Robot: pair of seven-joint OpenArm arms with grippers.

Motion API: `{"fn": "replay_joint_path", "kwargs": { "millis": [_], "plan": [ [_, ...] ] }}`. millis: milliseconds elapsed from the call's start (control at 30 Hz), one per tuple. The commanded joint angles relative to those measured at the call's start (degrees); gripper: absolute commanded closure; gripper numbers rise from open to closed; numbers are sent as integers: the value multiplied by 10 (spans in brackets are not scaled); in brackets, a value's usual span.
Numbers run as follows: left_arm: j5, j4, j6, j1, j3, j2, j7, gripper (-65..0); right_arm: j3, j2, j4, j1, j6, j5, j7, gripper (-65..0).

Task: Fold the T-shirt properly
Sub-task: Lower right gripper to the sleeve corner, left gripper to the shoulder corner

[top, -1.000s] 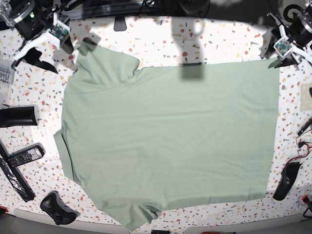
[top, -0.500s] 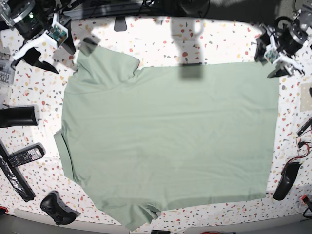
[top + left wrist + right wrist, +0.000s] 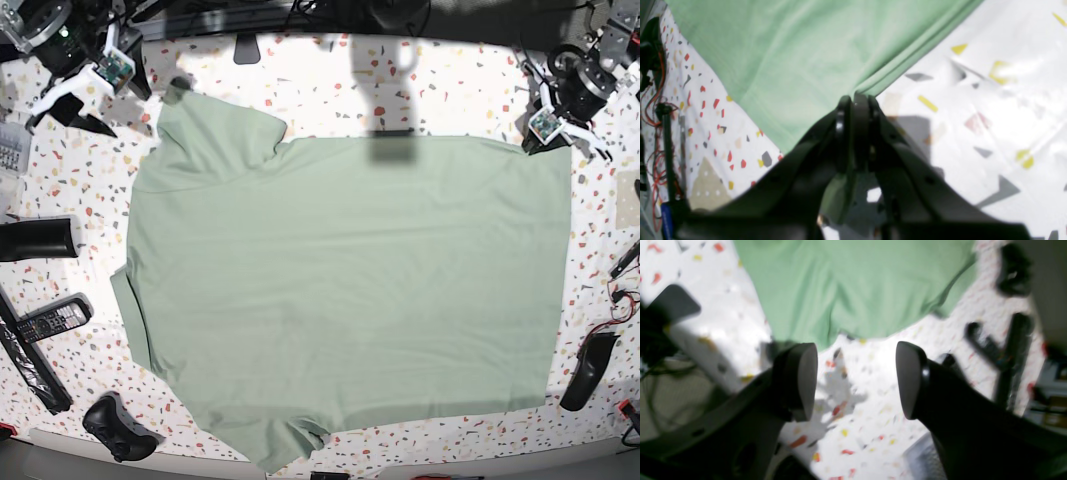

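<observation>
The pale green T-shirt [image 3: 350, 290] lies spread flat across the speckled table, sleeves toward the left of the base view. My left gripper [image 3: 552, 143] sits at the shirt's far right corner. In the left wrist view this gripper [image 3: 857, 100] is shut, with the hem of the T-shirt [image 3: 790, 50] pinched at its tips. My right gripper [image 3: 78, 112] hovers at the far left, beside the upper sleeve. It [image 3: 857, 380] stands open over bare table, just short of the edge of the T-shirt [image 3: 857, 283], with nothing between its fingers.
Along the left edge lie a black cylinder [image 3: 38, 238], remote controls [image 3: 45, 320] and a black game controller [image 3: 120, 427]. A black handheld object [image 3: 590, 370] and red cables [image 3: 622, 300] sit at the right edge. A white box [image 3: 10, 150] is at the far left.
My left gripper moved inward onto the shirt's far right corner and shut on the hem, gathering that corner slightly. The right arm shifted a little toward the back.
</observation>
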State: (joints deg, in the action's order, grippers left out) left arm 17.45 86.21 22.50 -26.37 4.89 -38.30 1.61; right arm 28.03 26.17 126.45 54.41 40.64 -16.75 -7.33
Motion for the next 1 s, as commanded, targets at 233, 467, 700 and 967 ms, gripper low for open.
{"fn": "replay_joint_path", "kwargs": {
  "millis": [233,467,700,967],
  "plan": [
    [20,27,19,-11,1,-9,55,0,-20,37,-113,5,-6,2,49,-356],
    [20,27,19,-11,1,-9,55,0,-167,70,-177,-50,-93,-115,48,-356],
    [20,27,19,-11,1,-9,59,0,-294,70,-212,-118,-139,-195,-9,-355],
    [20,27,19,-11,1,-9,59,0,-344,70,-299,-162,-141,-195,-39,-317]
  ]
}}
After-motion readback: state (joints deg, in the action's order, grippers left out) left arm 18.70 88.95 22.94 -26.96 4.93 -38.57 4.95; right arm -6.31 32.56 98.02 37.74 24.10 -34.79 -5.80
